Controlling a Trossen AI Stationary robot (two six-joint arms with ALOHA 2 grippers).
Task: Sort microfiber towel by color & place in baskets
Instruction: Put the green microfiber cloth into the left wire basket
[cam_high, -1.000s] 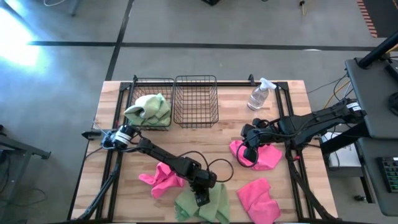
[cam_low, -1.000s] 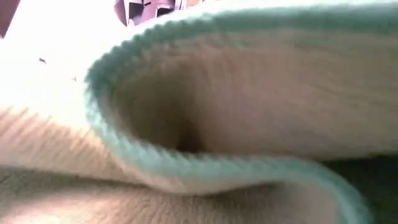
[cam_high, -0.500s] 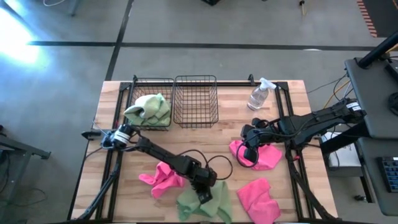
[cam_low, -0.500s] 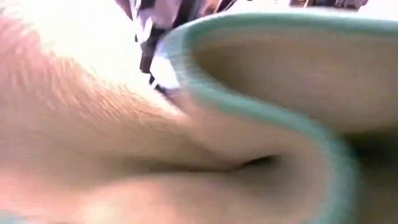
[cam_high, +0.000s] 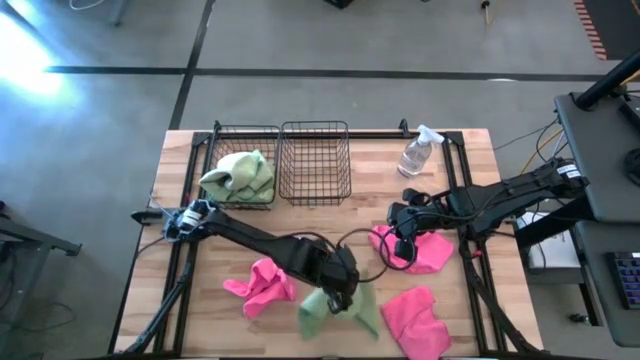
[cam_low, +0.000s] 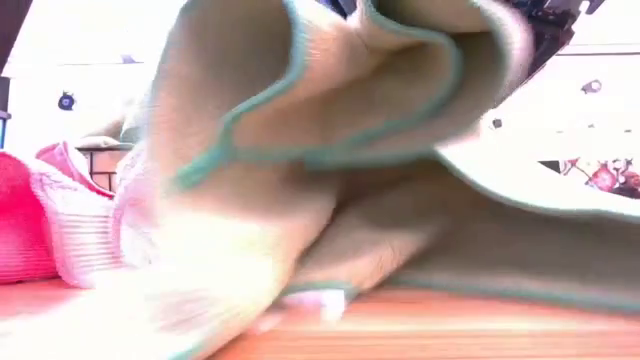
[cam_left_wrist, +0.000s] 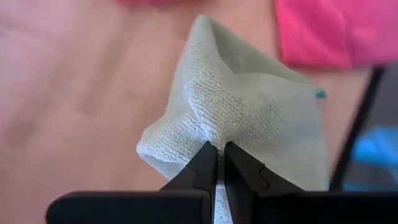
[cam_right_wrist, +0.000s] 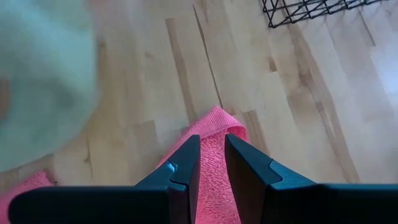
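My left gripper (cam_high: 342, 296) is shut on a light green towel (cam_high: 330, 314) near the table's front middle; the cloth fills the low view (cam_low: 330, 130). My right gripper (cam_high: 394, 254) hovers right of centre, part open above a pink towel (cam_high: 425, 252). Another pink towel (cam_high: 262, 287) lies crumpled at the front left, and a third (cam_high: 415, 320) lies at the front right. Two black wire baskets stand at the far edge. The left one (cam_high: 245, 130) holds a green towel (cam_high: 240, 175); the right one (cam_high: 315, 125) shows only wire. My left gripper pinches a raised fold of the green towel (cam_left_wrist: 214, 134) between its two fingertips, coming steeply from above. The cloth hangs bunched below the fingers, and its lower folds (cam_low: 300, 300) reach the tabletop. My right gripper has nothing between its two fingers, slanting down from above. The pink towel lies on the table below the fingers.
A clear spray bottle (cam_high: 418, 152) stands at the far right, next to the baskets. Bare wood lies between the baskets and the towels. Black frame rails run along the table's sides.
My left gripper has shut on the green towel and risen steeply, tipping as it went and drifting a little toward the table's far right. The towel, flat on the table before, is drawn up into a narrow bunch.
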